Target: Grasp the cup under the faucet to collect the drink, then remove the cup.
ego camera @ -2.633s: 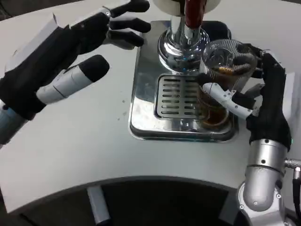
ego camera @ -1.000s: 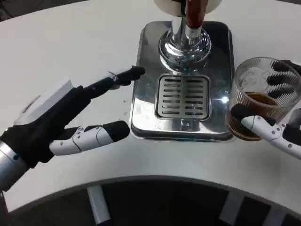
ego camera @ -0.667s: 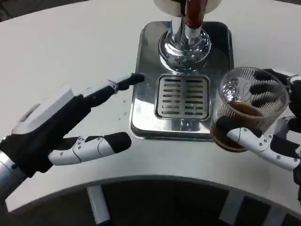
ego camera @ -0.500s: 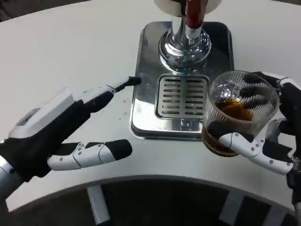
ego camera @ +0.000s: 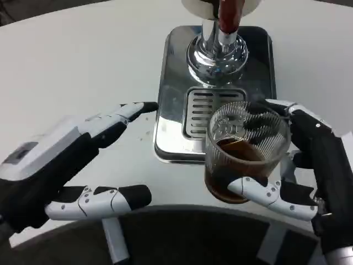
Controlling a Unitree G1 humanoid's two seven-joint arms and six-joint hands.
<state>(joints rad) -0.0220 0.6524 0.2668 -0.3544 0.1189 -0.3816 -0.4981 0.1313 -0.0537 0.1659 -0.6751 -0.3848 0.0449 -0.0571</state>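
right hand (ego camera: 309, 182): grasping ribbed clear glass cup (ego camera: 245, 152) of dark drink | cup: near table edge, overlapping front of steel drip tray (ego camera: 165, 105) | left hand (ego camera: 66, 163): fingers spread, empty

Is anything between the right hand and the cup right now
No. The right hand already grips the ribbed clear cup of dark drink, fingers wrapped around its wall, in front of the drip tray. The left hand is apart, on the other side.
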